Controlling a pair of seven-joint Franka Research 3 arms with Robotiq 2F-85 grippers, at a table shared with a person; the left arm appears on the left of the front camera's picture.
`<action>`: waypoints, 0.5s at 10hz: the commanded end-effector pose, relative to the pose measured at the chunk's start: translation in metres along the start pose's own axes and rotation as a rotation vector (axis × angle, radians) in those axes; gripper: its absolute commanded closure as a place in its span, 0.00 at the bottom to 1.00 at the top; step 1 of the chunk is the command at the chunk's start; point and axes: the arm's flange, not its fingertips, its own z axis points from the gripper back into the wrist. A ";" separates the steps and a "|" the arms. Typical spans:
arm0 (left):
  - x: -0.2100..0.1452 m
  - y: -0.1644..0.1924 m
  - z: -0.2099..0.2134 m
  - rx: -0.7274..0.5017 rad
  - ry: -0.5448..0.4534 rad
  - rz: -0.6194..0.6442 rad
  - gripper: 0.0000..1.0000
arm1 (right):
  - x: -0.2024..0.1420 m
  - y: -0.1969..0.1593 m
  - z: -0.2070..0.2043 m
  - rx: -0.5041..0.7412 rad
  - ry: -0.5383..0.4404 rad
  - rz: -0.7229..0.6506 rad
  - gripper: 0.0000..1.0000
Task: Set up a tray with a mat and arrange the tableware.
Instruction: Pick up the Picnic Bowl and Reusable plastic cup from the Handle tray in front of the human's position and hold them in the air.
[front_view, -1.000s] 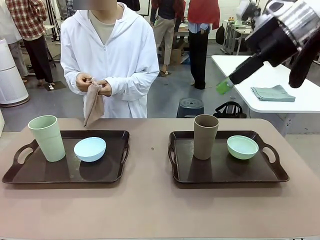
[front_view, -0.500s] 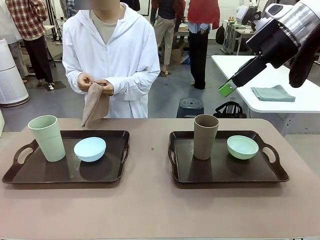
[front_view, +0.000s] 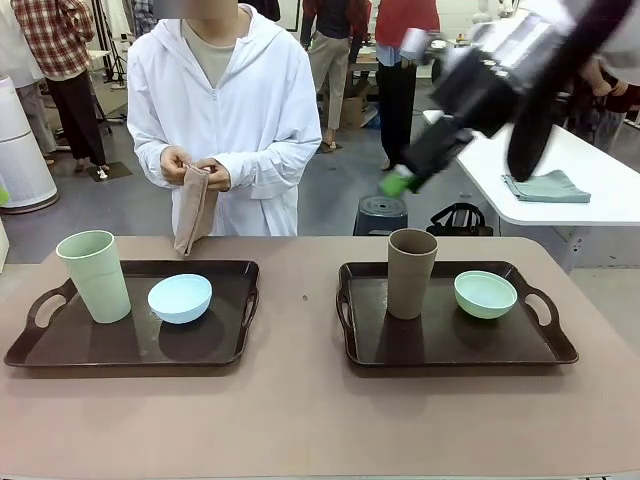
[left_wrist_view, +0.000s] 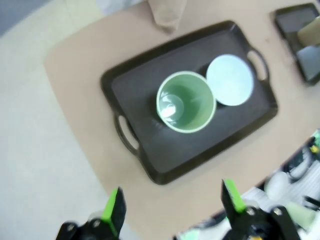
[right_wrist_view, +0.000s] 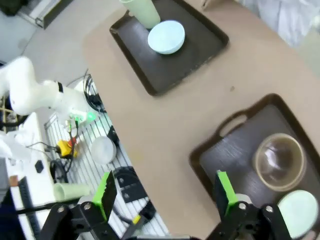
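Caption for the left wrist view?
Open left hand above dark tray holding tall pale green plastic cup, round light blue plastic bowl.

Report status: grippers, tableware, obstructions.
Left gripper, right gripper open, empty. Green cup, blue bowl on left tray; brown cup, mint bowl on right tray. Person holds cloth.

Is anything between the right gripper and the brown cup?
Nothing visible. The right gripper hangs open in the air above the table. The brown cup stands free on its tray, with the mint green bowl beside it but apart.
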 end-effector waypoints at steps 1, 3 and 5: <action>0.016 -0.015 -0.002 0.114 0.049 0.066 0.00 | 0.081 0.009 -0.021 -0.015 0.080 -0.108 0.00; 0.026 -0.019 -0.012 0.100 0.061 -0.034 0.00 | 0.141 0.009 -0.062 -0.049 0.137 -0.288 0.00; 0.025 -0.011 -0.020 0.027 0.067 -0.119 0.00 | 0.178 0.002 -0.098 -0.078 0.185 -0.423 0.00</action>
